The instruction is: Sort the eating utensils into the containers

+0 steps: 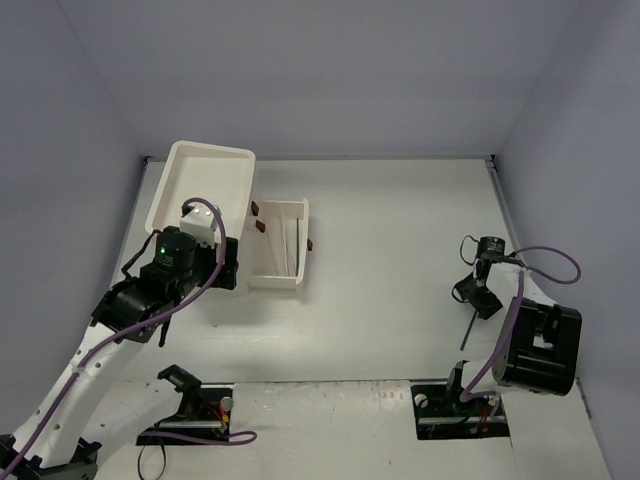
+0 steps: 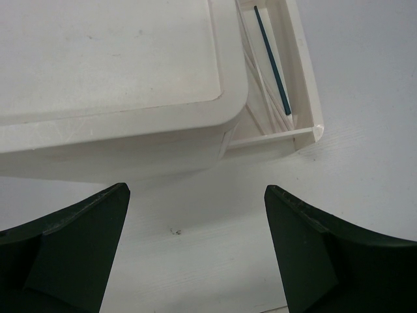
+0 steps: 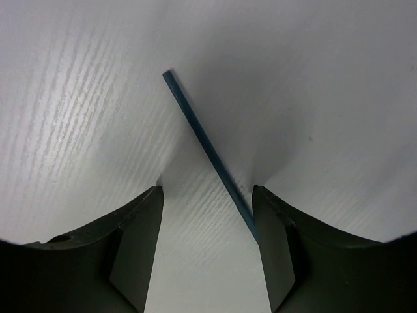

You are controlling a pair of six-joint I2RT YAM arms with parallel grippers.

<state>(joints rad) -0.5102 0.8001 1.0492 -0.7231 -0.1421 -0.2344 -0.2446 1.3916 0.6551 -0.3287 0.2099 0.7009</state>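
On the right side of the surface (image 1: 380, 260), well apart from the containers: one dark blue chopstick (image 3: 205, 147), single item, lying flat. It looks thin, stiff, light and smooth, so it is likely to roll or skid under a glancing touch. The best hold is judged to be across its width near mid-length, jaws pressed down to the surface so it cannot slip out. In the top view the long axis runs roughly near-to-far with a slight slant. In the wrist view the far tip points up-left and the near end rests against the inner face of one finger. The right gripper (image 3: 207, 190) straddles it, jaws parted about halfway and not clamped on it. Far to the left is an open drawer (image 1: 303, 225) already holding a teal chopstick (image 2: 272, 62) and clear ones. Beside it stands the white cabinet (image 1: 205, 175). The left gripper (image 2: 195, 192) hovers there, jaws spread wide and holding nothing.
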